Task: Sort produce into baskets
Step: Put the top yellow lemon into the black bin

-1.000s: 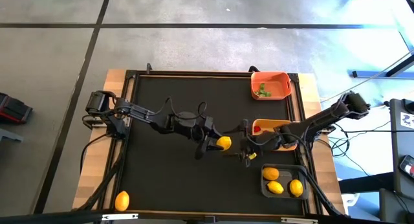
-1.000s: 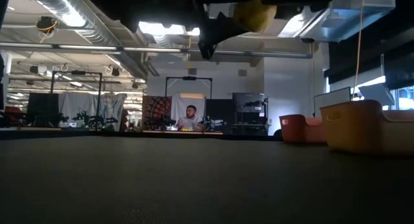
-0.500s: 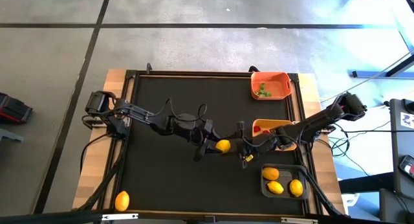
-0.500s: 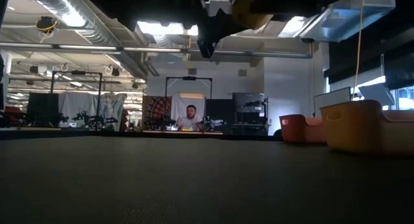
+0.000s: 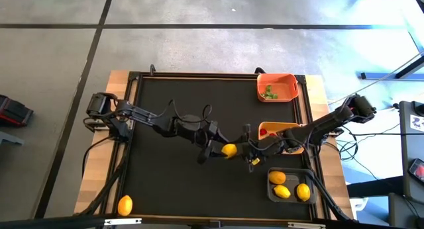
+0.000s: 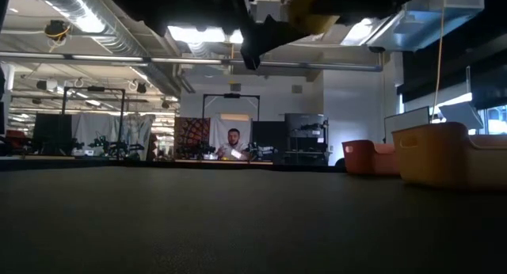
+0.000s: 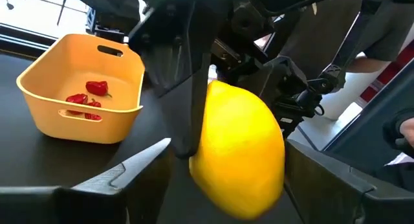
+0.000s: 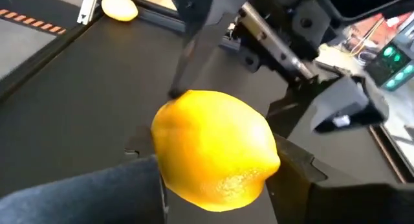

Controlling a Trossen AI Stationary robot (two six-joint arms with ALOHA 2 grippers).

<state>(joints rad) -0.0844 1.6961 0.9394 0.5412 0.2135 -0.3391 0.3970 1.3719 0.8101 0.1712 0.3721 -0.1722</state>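
Observation:
A yellow lemon point(image 5: 229, 149) hangs above the middle of the black mat, between my two grippers. My right gripper point(image 8: 217, 185) reaches in from the table's right and is shut on it. My left gripper point(image 7: 226, 185) comes from the left; its open fingers stand on either side of the same lemon point(image 7: 239, 153). The orange basket point(image 5: 276, 87) holds green pieces. Red pieces lie in the yellow-tan basket point(image 5: 281, 130), and the dark basket point(image 5: 291, 184) holds three lemons. Another lemon point(image 5: 124, 204) lies on the table's near left corner. My right gripper pinches the lemon's two sides point(image 8: 165, 169) between its two fingers. The fingers come from the table's right, almost level and slanting a little down. The lemon is lifted clear of the mat, with its long axis lying across the fingers.
The three baskets stand along the mat's right side, with the yellow-tan basket point(image 6: 451, 155) and orange basket point(image 6: 368, 157) also in the low view. The mat's left and middle are bare. A person sits in the room far beyond the table.
My right gripper has moved a little toward the table's left, up to the lemon, and has taken hold of it. My left gripper has let go and stays in place around it. The lemon has hardly moved and stays in the air.

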